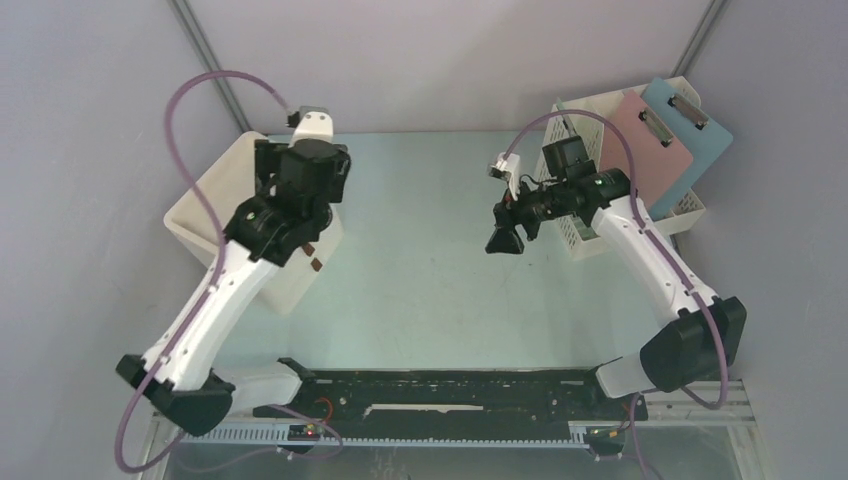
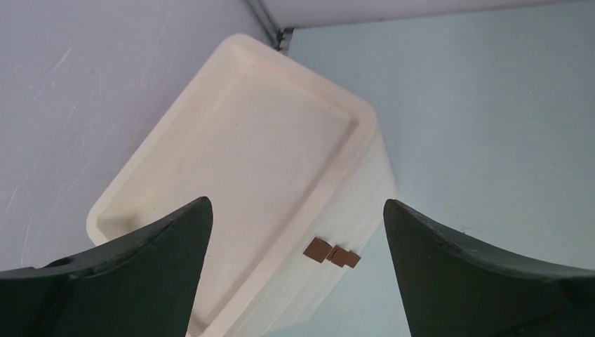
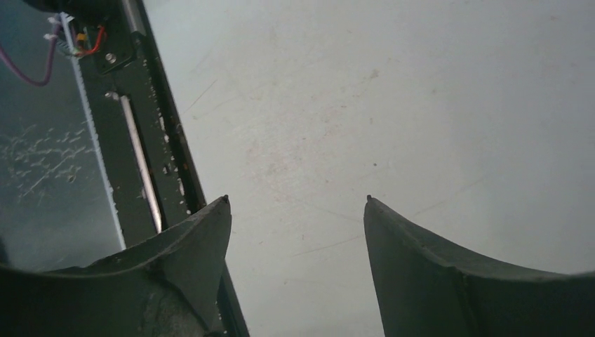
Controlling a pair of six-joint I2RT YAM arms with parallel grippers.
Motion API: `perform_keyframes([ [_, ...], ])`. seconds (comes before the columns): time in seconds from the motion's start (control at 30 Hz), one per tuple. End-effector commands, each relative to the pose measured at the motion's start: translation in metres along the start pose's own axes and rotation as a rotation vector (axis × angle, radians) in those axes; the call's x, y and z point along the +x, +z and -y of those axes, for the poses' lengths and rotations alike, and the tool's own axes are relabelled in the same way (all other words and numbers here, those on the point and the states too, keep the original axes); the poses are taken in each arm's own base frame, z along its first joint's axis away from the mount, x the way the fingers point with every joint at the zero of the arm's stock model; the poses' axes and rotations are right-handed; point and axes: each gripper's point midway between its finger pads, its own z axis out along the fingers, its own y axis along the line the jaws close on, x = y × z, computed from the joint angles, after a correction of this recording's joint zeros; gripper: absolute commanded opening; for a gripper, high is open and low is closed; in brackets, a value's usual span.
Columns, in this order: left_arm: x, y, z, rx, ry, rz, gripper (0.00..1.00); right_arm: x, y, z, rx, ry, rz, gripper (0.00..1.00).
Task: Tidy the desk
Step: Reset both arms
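the left arm [image 1: 215, 300] and the right arm [image 1: 655, 250] are wearing white shells over black joints and black base housings, and a purple cable [image 1: 178, 110] is looping off each wrist. a small green light [image 1: 598, 183] is glowing on the right arm. the fingers [image 2: 154, 267] of the left gripper [image 2: 296, 203] and of the right gripper [image 3: 297, 199] are showing as dark, curved blades tapering to points.

Open passage lies over the bare middle of the desk [image 1: 420, 280], between the white bin [image 1: 195, 215] at the far left and the perforated file rack [image 1: 688, 208] at the far right, where a pink clipboard [image 1: 650, 160] and a blue clipboard [image 1: 703, 135] stand above the rim. Grey wall panels [image 1: 90, 120] close three sides; the black rail [image 1: 450, 385] bounds the front. The left arm [image 1: 215, 300] overhangs the bin, and the right arm [image 1: 650, 245] stands in front of the rack.
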Motion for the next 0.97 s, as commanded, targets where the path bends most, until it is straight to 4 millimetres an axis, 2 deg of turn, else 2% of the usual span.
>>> perform_keyframes([
  [0.0, -0.041, -0.039, -0.019, 0.156, -0.134, 0.158, 1.00, -0.039, -0.037, 0.017, 0.201, -0.066, 0.088, 0.80],
  [0.07, -0.051, -0.051, -0.021, 0.228, -0.208, 0.210, 1.00, -0.054, -0.059, 0.029, 0.308, -0.077, 0.129, 0.85],
  [0.23, -0.068, -0.073, -0.031, 0.401, -0.395, 0.277, 1.00, -0.102, -0.138, 0.056, 0.518, 0.005, 0.343, 0.99],
  [0.33, -0.074, -0.080, -0.034, 0.478, -0.471, 0.306, 1.00, -0.127, -0.186, 0.058, 0.595, 0.075, 0.502, 1.00],
  [0.43, -0.076, -0.082, -0.036, 0.534, -0.523, 0.320, 1.00, -0.139, -0.231, 0.062, 0.735, 0.125, 0.604, 1.00],
  [0.6, -0.081, -0.090, -0.039, 0.594, -0.561, 0.353, 1.00, -0.149, -0.269, 0.039, 0.825, 0.071, 0.645, 1.00],
  [0.73, -0.083, -0.097, -0.044, 0.601, -0.567, 0.377, 1.00, -0.156, -0.298, 0.025, 0.933, 0.152, 0.744, 1.00],
  [0.8, -0.084, -0.099, -0.045, 0.601, -0.568, 0.385, 1.00, -0.157, -0.307, 0.018, 0.969, 0.135, 0.754, 1.00],
  [0.93, -0.083, -0.105, -0.047, 0.608, -0.568, 0.402, 1.00, -0.150, -0.303, 0.012, 0.966, 0.102, 0.721, 1.00],
])
